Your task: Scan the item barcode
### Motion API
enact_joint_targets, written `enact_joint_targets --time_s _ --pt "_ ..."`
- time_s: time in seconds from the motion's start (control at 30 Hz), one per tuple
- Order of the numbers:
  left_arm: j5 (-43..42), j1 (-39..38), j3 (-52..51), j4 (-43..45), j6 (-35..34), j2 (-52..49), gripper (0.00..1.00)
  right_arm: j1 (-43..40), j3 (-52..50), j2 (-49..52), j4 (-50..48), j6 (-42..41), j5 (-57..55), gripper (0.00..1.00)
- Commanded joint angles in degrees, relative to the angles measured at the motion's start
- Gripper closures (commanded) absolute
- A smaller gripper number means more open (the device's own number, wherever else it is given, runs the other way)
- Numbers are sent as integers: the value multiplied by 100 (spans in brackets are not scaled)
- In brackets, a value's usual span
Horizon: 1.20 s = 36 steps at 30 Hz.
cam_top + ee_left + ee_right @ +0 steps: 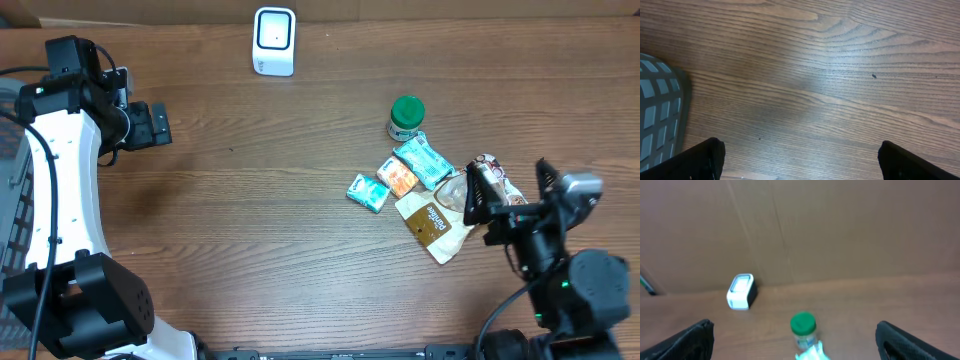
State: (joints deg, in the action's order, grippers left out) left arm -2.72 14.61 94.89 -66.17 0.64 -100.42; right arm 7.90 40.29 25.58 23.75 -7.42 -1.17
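My right claw [513, 186] hangs over the right end of the bench [250, 220], spread as wide as it goes, with nothing between its fingers. The goods to scan lie right at it. A clear-wrapped snack [492, 172] sits under one finger in the overhead view, though I cannot tell whether they touch. A brown pouch [433, 222] lies just beside that, toward the middle of the bench. Next come an orange packet [399, 176] and two teal packets [424, 160] [368, 191], lying close together. Beyond them a green-lidded jar [405, 118] stands upright, straight ahead of this claw.

My left claw [152, 124] is well apart at the far left, over bare wood. It is just as wide and empty, with a grey basket [660, 115] beside it.

Farthest off, the white scanner [274, 40] stands at the back edge, against the cardboard wall [840, 225].
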Motion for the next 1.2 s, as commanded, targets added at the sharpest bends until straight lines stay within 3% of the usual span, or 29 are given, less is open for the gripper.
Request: enact_joint_targets --time_s 0.0,0.23,0.4,0.67,1.17 --pt "-4 -55 90 7 129 2 0 -26 -1027 -595 -909 24 -74 0" --pt "-4 -55 90 7 129 2 0 -13 -2667 -1733 -2352 -2 -66 0" --pt "-4 -55 90 7 129 2 0 4 -3283 -2354 -2647 -2 -68 0" --pt "-4 -55 90 7 129 2 0 181 -3934 -2542 -2973 -2 -66 0" --pt "-4 -55 90 7 129 2 0 907 -3985 -2542 -1928 0 -48 0"
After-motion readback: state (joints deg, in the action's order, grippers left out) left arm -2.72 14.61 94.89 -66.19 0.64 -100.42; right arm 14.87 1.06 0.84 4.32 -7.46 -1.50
